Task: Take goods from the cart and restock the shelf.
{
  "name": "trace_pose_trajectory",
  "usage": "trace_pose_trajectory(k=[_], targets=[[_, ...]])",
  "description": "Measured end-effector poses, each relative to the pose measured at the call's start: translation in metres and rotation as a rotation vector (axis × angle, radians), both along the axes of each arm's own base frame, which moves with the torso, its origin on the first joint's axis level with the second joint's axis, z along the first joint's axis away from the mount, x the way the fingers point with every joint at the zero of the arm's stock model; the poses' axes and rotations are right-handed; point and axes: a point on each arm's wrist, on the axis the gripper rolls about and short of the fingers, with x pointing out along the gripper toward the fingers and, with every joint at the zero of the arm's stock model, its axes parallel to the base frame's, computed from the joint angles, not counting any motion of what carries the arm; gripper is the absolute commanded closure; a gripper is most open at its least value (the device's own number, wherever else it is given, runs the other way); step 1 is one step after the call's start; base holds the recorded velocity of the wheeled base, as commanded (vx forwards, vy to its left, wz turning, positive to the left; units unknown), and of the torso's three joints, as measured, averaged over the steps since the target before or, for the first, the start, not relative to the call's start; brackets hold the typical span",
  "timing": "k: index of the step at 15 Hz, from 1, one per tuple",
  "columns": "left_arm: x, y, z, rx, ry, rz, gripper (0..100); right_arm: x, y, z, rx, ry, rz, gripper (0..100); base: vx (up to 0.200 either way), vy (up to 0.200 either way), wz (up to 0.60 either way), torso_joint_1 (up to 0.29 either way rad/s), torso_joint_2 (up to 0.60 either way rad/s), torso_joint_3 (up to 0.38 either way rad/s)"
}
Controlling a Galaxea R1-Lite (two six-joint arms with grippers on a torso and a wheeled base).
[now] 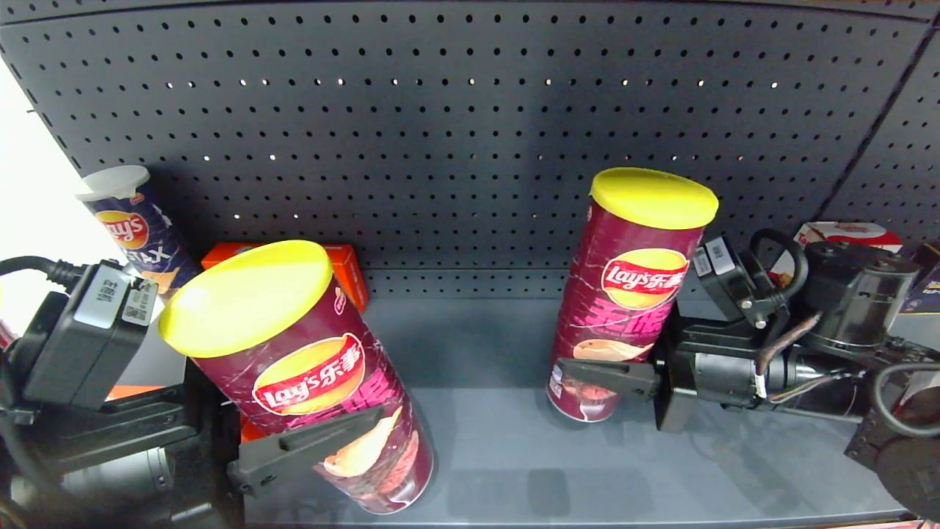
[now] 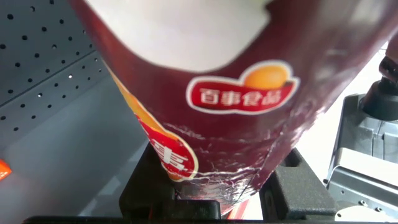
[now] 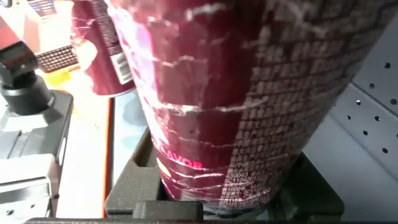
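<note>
Two maroon chip cans with yellow lids are over the grey shelf point(image 1: 499, 455). The left can point(image 1: 308, 375) leans toward the back left near the shelf's front edge, and my left gripper point(image 1: 323, 441) is shut on its lower half. In the left wrist view this can point(image 2: 236, 93) rises from between the left gripper's point(image 2: 217, 199) black fingers point(image 2: 143, 193). The right can point(image 1: 631, 294) stands nearly upright mid-shelf, base at or just above the surface, with my right gripper point(image 1: 595, 382) shut on its lower part. The right wrist view shows that can point(image 3: 236, 93) between the right gripper's point(image 3: 224, 199) fingers.
A blue chip can point(image 1: 136, 228) with a white lid stands at the back left, and an orange box point(image 1: 345, 268) sits behind the left can. A white and red box point(image 1: 844, 235) lies at the far right. The pegboard wall point(image 1: 470, 132) closes the back. Open shelf lies between the two cans.
</note>
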Motion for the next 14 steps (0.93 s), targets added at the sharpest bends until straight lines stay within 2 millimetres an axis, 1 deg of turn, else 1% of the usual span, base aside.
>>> trace_pose_trajectory(k=[3,5,8,14], targets=[[0.0,0.0,0.002,-0.003,-0.006,-0.001,100,-0.012,0.006,-0.011,0.003,-0.007,-0.004,100,0.0,0.0,0.0,0.0,0.0,0.0],[0.0,0.0,0.002,-0.004,-0.007,0.0,100,-0.013,0.007,-0.017,0.007,-0.014,0.001,100,0.0,0.0,0.0,0.0,0.0,0.0],[0.0,0.0,0.002,-0.011,0.005,0.001,100,-0.015,0.007,-0.032,-0.016,0.021,0.005,100,0.0,0.0,0.0,0.0,0.0,0.0],[0.0,0.0,0.002,-0.015,0.01,0.003,100,-0.018,0.004,-0.046,-0.051,0.058,0.011,100,0.0,0.0,0.0,0.0,0.0,0.0]])
